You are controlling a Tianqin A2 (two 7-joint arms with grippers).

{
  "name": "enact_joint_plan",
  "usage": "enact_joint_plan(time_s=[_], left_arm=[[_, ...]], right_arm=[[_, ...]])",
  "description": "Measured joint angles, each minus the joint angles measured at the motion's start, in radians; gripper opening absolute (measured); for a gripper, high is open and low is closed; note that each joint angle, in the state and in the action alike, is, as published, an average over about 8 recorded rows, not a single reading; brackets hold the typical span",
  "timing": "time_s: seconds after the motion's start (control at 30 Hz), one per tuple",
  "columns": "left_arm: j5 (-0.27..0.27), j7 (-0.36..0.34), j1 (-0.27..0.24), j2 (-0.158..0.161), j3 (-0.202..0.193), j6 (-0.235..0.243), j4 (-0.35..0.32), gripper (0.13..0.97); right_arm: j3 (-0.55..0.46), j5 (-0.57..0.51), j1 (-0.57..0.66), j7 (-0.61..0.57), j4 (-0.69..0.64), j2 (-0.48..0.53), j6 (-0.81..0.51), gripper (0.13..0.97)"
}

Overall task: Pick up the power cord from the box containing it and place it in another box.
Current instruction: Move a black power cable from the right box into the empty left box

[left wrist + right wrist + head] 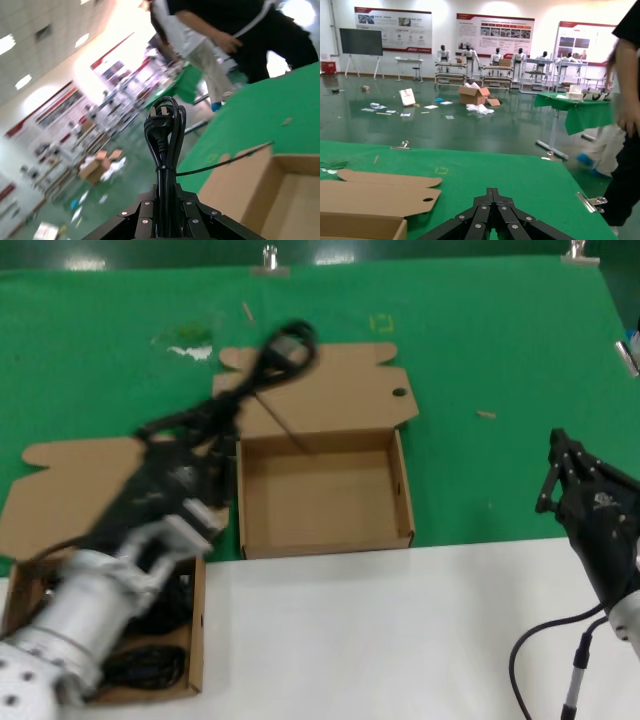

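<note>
A green cloth (480,330) covers the far part of the table, with a white strip nearest the robot and a busy hall behind; two open cardboard boxes sit side by side on it. At about eight o'clock in the head view stands the left box (196,635), the one the cord came from; something dark lies in it, though the arm hides most of it and I cannot tell what. Above it the left gripper (185,475) is clamped on the power cord (275,350), which is lifted clear and reaches toward eleven o'clock, plug end leading; the left wrist view shows the bundle (164,150) pinched between the jaws with a loose strand trailing over the cardboard. At the centre lies the other box (322,492), its tray bare, its lid (330,390) laid back toward twelve o'clock. The right gripper (590,505) waits at three o'clock, fingers pressed together on nothing. My worry is the trailing strand; it could snag the lid or box wall and drag the box, or the long bundle could drape over the rim rather than land inside.
</note>
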Motion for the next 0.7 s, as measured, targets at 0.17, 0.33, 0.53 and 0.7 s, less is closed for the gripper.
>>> enact_joint_plan(time_s=[0.17,0.33,0.53,0.7], left_arm=[[0.040,0.168,-0.014,0.086,0.092,-0.009,0.055,0.200],[0.115,0.192,-0.014,0.101,0.154,-0.017,0.108,0.200],[0.297,0.049,-0.020,0.111,0.148,-0.004,0.170,0.200],[0.458,-0.085,-0.028,0.134,0.108,0.041,0.207,0.200]], right_arm=[[0.000,0.000,0.000,0.000,0.000,0.000,0.000,0.137],[0.000,0.000,0.000,0.000,0.000,0.000,0.000,0.137],[0.000,0.000,0.000,0.000,0.000,0.000,0.000,0.137],[0.000,0.000,0.000,0.000,0.000,0.000,0.000,0.137]])
